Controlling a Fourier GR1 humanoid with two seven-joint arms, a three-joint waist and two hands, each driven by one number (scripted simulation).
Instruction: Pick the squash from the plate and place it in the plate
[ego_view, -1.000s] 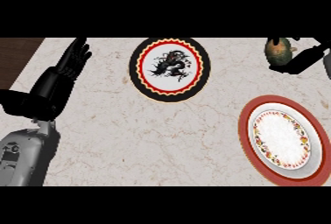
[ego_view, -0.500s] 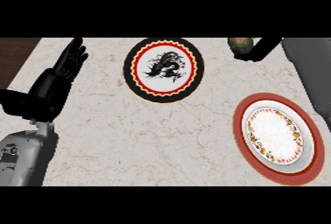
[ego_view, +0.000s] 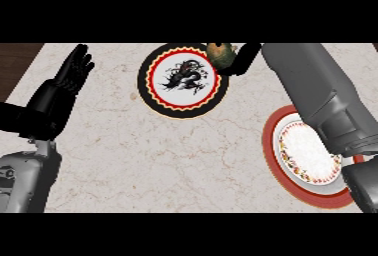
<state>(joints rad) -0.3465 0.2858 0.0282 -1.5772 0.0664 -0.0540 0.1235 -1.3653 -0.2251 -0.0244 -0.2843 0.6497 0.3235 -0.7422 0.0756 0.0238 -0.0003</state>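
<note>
A: What is seen of the surface?
B: A pale, marbled surface (ego_view: 148, 160) is shown, with dark wood (ego_view: 18, 55) bordering it at the upper left.

A: What is set upon it?
B: A black plate (ego_view: 179, 102) with a dragon figure is placed near the far edge. A red-rimmed plate (ego_view: 270, 150) is placed at the right, partly covered by the right forearm (ego_view: 317, 90).

A: And the squash?
B: The squash (ego_view: 219, 51) is held at the black plate's upper right rim, enclosed by the curled right hand (ego_view: 247, 55). The left hand (ego_view: 66, 85) is seen open at the left, fingers up.
</note>
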